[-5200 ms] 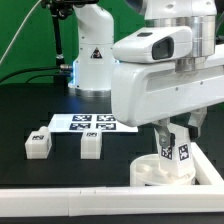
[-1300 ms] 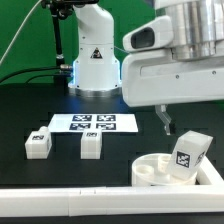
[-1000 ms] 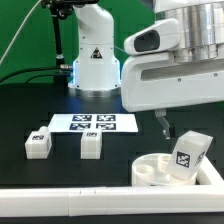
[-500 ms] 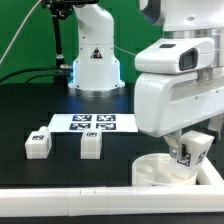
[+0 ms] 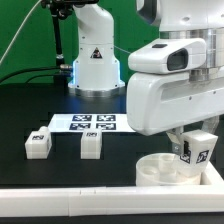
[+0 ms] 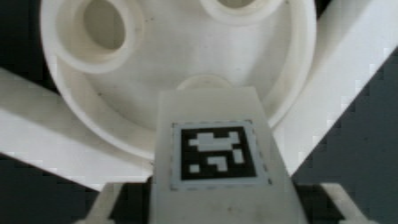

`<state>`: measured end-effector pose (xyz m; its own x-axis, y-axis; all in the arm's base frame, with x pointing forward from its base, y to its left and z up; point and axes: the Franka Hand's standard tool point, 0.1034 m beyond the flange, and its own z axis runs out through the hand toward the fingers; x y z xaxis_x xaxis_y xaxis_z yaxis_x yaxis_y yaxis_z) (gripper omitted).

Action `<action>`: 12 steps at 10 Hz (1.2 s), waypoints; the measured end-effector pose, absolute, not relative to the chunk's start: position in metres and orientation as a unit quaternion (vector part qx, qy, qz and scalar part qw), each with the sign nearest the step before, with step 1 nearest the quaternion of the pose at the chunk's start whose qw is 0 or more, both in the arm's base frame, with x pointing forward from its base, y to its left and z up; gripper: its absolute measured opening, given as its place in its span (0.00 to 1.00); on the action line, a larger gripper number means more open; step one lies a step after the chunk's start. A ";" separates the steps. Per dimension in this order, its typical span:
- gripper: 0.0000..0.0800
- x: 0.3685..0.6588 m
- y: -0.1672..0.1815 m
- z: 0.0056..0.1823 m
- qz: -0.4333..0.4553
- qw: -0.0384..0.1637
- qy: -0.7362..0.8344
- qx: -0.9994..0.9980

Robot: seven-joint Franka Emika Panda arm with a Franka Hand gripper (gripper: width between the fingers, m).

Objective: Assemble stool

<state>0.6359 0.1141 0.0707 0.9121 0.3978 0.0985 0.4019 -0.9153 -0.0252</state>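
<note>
- Where the exterior view runs from 12 round to 4 o'clock, the arm (image 5: 175, 95) fills it with its white housing. Its base (image 5: 92, 62) stands upright at 11 o'clock, at the back of the table.
- The black table (image 5: 30, 105) carries everything and shows bare at 9 o'clock.
- The long white bar (image 5: 60, 192) lies along the table's front edge, from 8 o'clock across to 5 o'clock, just in front of the seat.
- The marker board (image 5: 92, 123) lies flat a little toward 9 o'clock from the picture's middle, in front of the base, tags face up.
- The seat (image 5: 158, 170) of the stool, a round rimmed white disc, lies flat at 5 o'clock, just behind the bar and under the arm's wrist. The wrist view shows its dished face (image 6: 107, 90) with two oval holes.
- The gripped leg (image 5: 198, 148), a white block with a square tag facing the exterior camera, stands slightly tilted at 4 o'clock. Its lower end is inside the seat's rim, but whether it touches the seat's floor cannot be told. In the wrist view the same leg (image 6: 214, 110) lies over the seat, tag toward the camera.
- The first loose leg (image 5: 38, 144) lies on the table near 8 o'clock. The second loose leg (image 5: 91, 145) lies nearer 7 o'clock, apart from it. Both are in front of the marker board, each with a tag on top.
- The gripper (image 5: 195, 150) holds the gripped leg. Its fingers (image 5: 179, 140) stand narrow, one on each side of the block.
</note>
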 end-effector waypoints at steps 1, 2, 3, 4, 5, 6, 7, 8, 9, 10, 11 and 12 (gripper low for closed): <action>0.42 0.636 0.114 0.071 -0.045 0.024 -0.167 -0.985; 0.42 0.636 0.114 0.071 -0.045 0.026 -0.128 -0.990; 0.42 0.638 0.114 0.071 -0.048 0.028 -0.075 -0.996; 0.42 0.639 0.116 0.071 -0.049 0.032 -0.001 -0.998; 0.42 0.639 0.114 0.070 -0.046 0.034 0.083 -0.995; 0.42 0.639 0.113 0.069 -0.041 0.037 0.169 -0.984; 0.42 0.639 0.112 0.068 -0.034 0.039 0.251 -0.966; 0.42 0.639 0.111 0.067 -0.027 0.044 0.327 -0.944; 0.42 0.638 0.110 0.067 -0.023 0.047 0.392 -0.918; 0.42 0.635 0.111 0.067 -0.028 0.044 0.398 -0.916; 0.42 0.633 0.114 0.067 -0.031 0.040 0.394 -0.918; 0.42 0.633 0.113 0.067 -0.027 0.045 0.432 -0.900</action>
